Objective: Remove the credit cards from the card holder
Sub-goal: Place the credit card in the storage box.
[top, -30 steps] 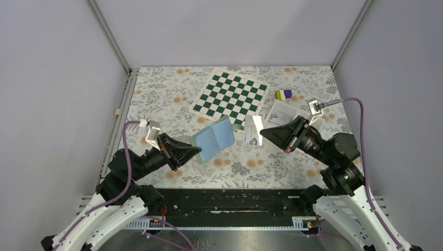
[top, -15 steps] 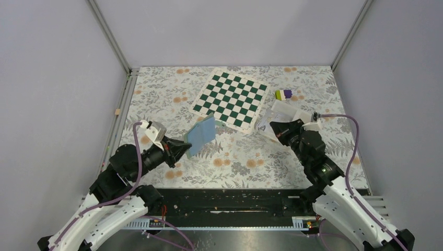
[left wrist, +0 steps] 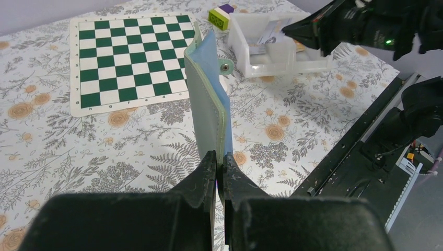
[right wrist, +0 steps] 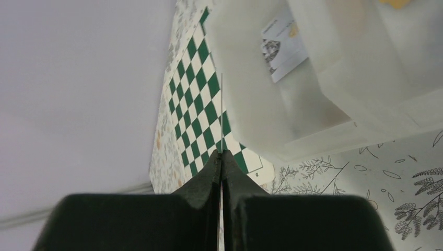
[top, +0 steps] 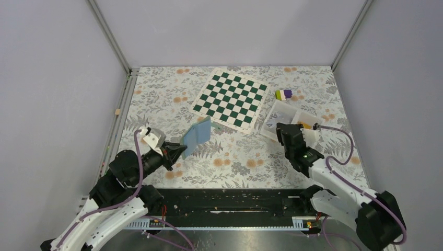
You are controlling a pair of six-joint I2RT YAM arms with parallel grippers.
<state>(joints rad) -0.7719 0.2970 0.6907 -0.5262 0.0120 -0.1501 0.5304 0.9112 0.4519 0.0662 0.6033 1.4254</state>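
My left gripper is shut on the bottom edge of the card holder and holds it upright and partly open above the table. In the left wrist view the card holder shows a teal-green outside and a light blue inside above the left gripper. My right gripper is shut on a pale credit card, seen edge-on as a thin line, beside the near-left edge of the white tray. Another pale printed card lies in the tray. An orange-yellow card shows in the tray's right compartment.
A green-and-white chequered mat lies at the back centre. A small purple-and-yellow-green block sits behind the tray. The black rail runs along the near edge of the floral table.
My left gripper drew back to the left with the card holder, which stayed open. My right gripper carried the pale card right, to the tray's edge.
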